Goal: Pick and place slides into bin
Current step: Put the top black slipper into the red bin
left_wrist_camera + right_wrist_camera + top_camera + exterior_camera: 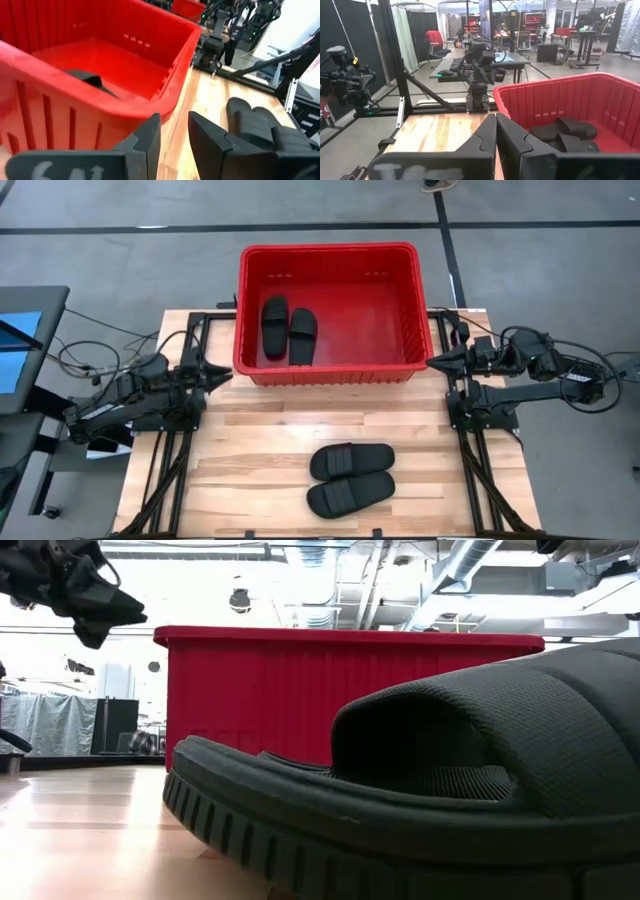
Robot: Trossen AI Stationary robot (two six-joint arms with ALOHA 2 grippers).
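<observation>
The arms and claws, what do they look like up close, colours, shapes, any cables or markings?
Both arms are dark, nearly black, jointed segments with loose black cables trailing near their bases. The left claw and right claw each end in two wedge-shaped black fingers tapering to a point. Blurred white markings sit on the body behind the fingers in both wrist views; they cannot be read.

The bin (pixel 328 370) is bright red all over, its outer wall marked with vertical ribs. Two matte black slides in the bin (pixel 288 330) show dark against its red floor. Two more matte black slides on the worktop (pixel 350 478) have ridged sole edges. The worktop (pixel 250 450) is pale wood in light and honey-toned planks. Both arms are dark, the left tool (pixel 222 376) and right tool (pixel 434 361) black.
</observation>
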